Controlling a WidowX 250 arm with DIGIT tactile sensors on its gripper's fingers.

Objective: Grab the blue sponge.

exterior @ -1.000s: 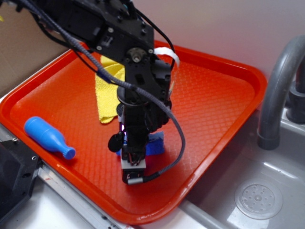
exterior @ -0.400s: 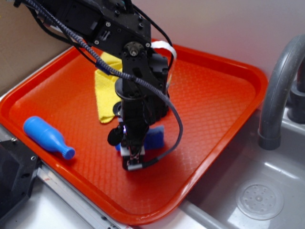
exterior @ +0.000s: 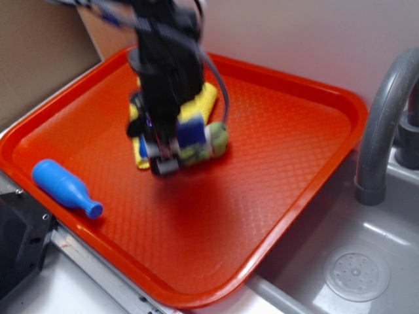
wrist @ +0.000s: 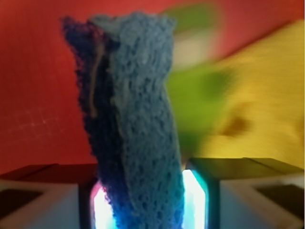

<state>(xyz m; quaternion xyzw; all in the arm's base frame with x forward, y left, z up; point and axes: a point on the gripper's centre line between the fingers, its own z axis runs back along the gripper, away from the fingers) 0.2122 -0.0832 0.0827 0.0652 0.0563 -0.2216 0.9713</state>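
My gripper [exterior: 171, 149] is shut on the blue sponge [exterior: 191, 131] and holds it in the air above the orange tray [exterior: 281, 131], over its back-left part. In the wrist view the sponge [wrist: 138, 119] stands upright between the two fingers, dark blue on the left and lighter, rough blue on the right; the gripper [wrist: 147, 200] pinches its lower end. The exterior view is motion-blurred around the arm.
A green plush frog [exterior: 216, 140] lies beside a yellow cloth [exterior: 201, 101] under the gripper; both show blurred in the wrist view [wrist: 198, 95]. A smooth blue bottle toy [exterior: 65, 188] lies at the tray's left edge. A grey faucet [exterior: 380, 131] and sink [exterior: 357, 271] are at the right.
The gripper has risen off the tray with the blue sponge in it and moved back and left, over the yellow cloth. The green frog has come into view.
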